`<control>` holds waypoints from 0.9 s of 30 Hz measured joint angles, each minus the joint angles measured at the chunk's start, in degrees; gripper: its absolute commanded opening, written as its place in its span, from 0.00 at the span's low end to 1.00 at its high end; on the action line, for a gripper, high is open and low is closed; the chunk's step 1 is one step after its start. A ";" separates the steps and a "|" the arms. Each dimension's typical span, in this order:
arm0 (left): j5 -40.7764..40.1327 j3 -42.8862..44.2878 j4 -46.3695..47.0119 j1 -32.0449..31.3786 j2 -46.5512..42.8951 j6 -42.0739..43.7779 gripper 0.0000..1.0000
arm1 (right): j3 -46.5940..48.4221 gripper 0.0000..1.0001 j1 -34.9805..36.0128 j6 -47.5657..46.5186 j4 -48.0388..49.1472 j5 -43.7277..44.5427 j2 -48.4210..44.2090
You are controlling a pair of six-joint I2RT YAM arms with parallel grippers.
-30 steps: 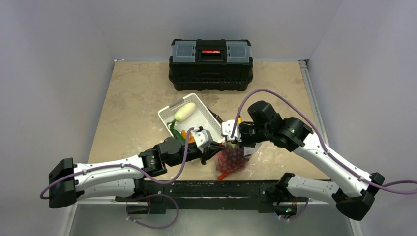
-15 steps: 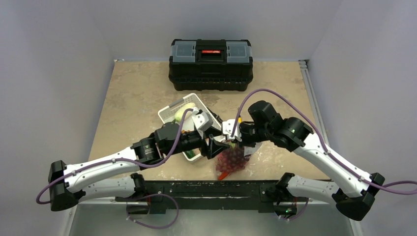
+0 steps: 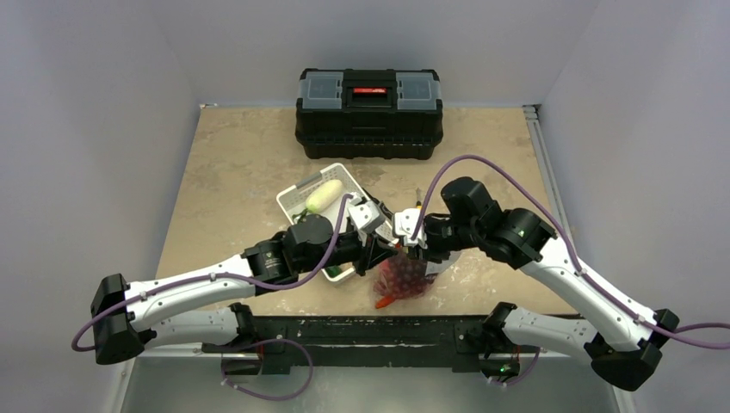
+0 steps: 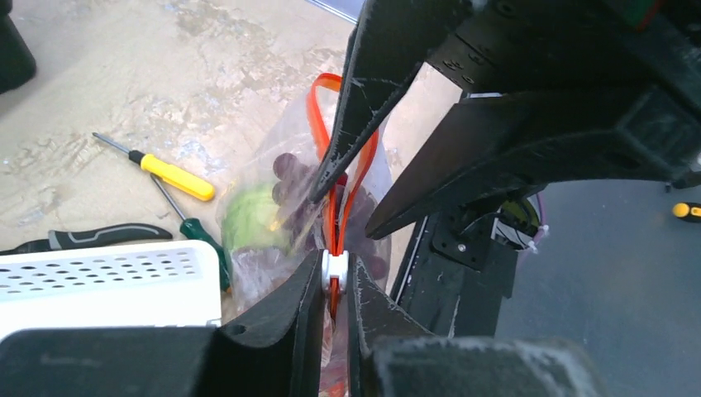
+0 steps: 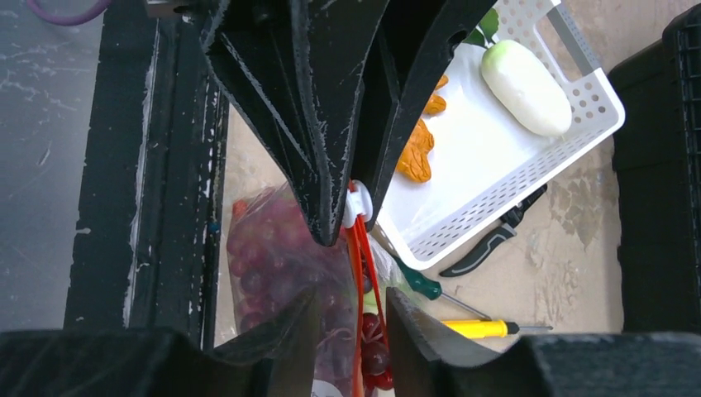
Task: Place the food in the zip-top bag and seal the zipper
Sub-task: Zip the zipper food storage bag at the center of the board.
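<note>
Between the two arms, close to the near edge of the beige marbled worktop [image 3: 241, 172], is the clear crinkly zip-top bag [image 3: 403, 277], with dark red grapes [image 5: 273, 248] and a pale green cabbage [image 4: 252, 217] inside. I cannot tell whether its bottom rests on anything. The left claw [image 4: 336, 265] is pinched tight on the small white slider [image 4: 334, 270] of the thin orange-red zipper strip [image 4: 315, 112]. The right claw [image 5: 351, 294] stands partly open, the strip running loose between its fingers, nothing gripped.

That looks like the main risk. With the far end unheld, a pull on the slider would likely drag the whole mouth along instead of closing it, or the loaded bag could swing toward the black rail [image 3: 344, 331] and off the worktop. Sealing now would also shut out the white oblong [image 5: 526, 87] and orange chunk [image 5: 416, 150] lying in the white slotted basket [image 5: 488, 141].

A yellow-handled screwdriver [image 4: 176, 176], a green-handled screwdriver [image 4: 202, 240] and a black-handled knife [image 4: 99, 237] lie just beside the basket. A black toolbox [image 3: 368, 112] sits at the far edge, and plain pale grey walls [image 3: 86, 129] close in three sides.
</note>
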 measured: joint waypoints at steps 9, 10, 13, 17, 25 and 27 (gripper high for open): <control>3.19 -6.73 8.31 0.00 -1.84 9.73 0.01 | -0.57 0.58 0.00 1.29 0.15 -0.46 -0.74; 3.85 -8.07 9.94 0.00 -2.19 11.61 0.00 | -0.57 0.58 0.00 1.36 0.22 -0.48 -0.74; 5.53 -10.97 13.46 0.00 -2.58 16.94 0.00 | -0.57 0.57 0.00 1.68 0.20 -0.50 -0.37; 6.75 -11.45 15.32 0.00 -2.58 21.99 0.00 | -0.57 0.55 0.00 1.77 0.07 -0.52 0.98; 7.72 -11.54 17.70 0.00 -2.73 27.36 0.00 | -0.57 0.42 0.00 1.75 -0.61 -0.33 2.73; 7.93 -11.91 17.70 0.00 -3.26 28.13 0.01 | -0.57 0.37 0.00 1.73 -0.55 0.13 2.69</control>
